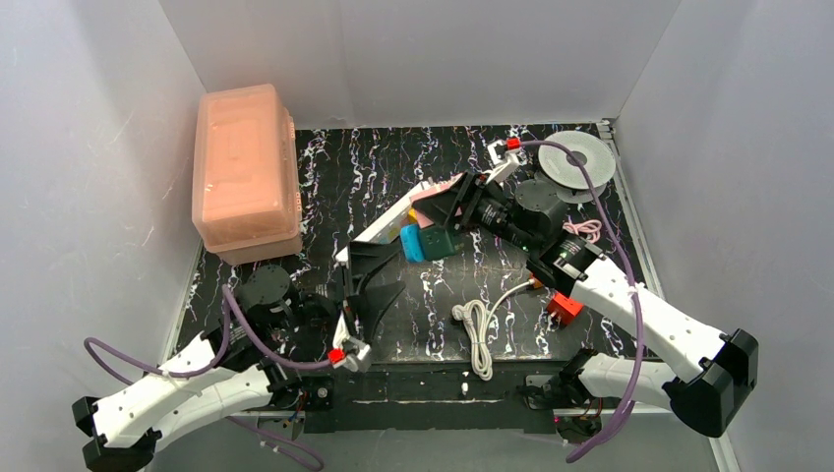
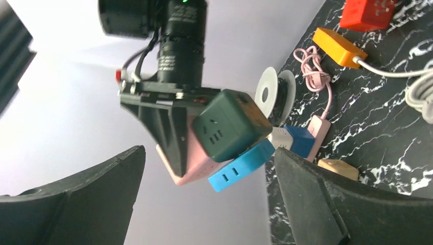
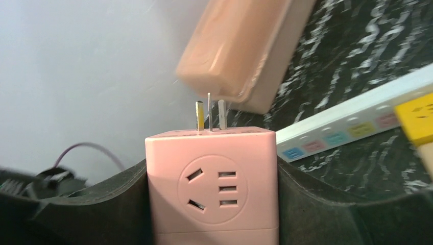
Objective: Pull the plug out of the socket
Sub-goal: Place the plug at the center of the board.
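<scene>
The pink plug (image 3: 212, 189) is smooth matt plastic, with three bare metal prongs (image 3: 209, 113), one brassy and two silvery. Beside the plug, the socket (image 3: 352, 120) is white, faintly glossy plastic. Beyond the plug, a peach box (image 3: 245, 46) looks like smooth, cloudy plastic. The table (image 3: 347, 56) is black, marbled, with a slight sheen.

No legible text anywhere, only blurred coloured labels on the white socket.

Top external looks steeply down from the near side; 2 wrist views sit close, tilted; all 3 share the pink plug (image 1: 431, 210) (image 2: 190, 164) (image 3: 212, 189).
</scene>
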